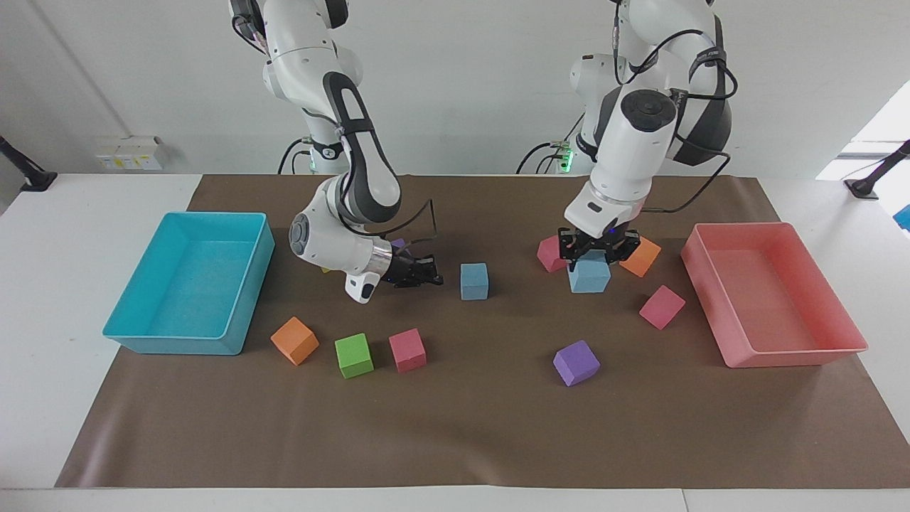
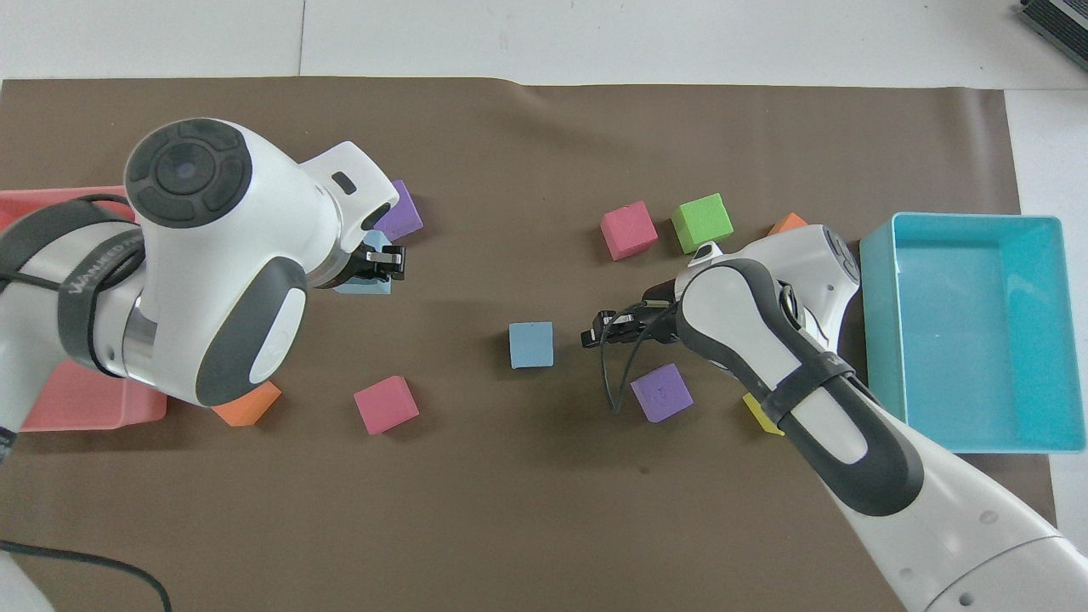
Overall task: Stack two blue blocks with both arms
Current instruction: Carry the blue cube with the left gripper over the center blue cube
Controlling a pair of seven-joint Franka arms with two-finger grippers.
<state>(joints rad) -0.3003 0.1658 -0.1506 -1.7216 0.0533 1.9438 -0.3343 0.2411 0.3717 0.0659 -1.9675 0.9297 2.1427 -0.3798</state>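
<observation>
Yellow cube (image 2: pixel 763 413) mostly under right arm (image 2: pixel 799 382)

My white table (image 1: pixel 85 427) carries a brown mat (image 1: pixel 469 427); on it lie coloured cubes, a turquoise tray (image 1: pixel 234 323) and a pink tray (image 1: pixel 796 352).

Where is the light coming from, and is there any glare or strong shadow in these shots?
Facing view: the window patch at the left arm's end is glaringly white; the resting sky-blue foam cube throws only a faint shadow on the brown mat. Overhead view: a soft shadow lies under the white right arm.
</observation>
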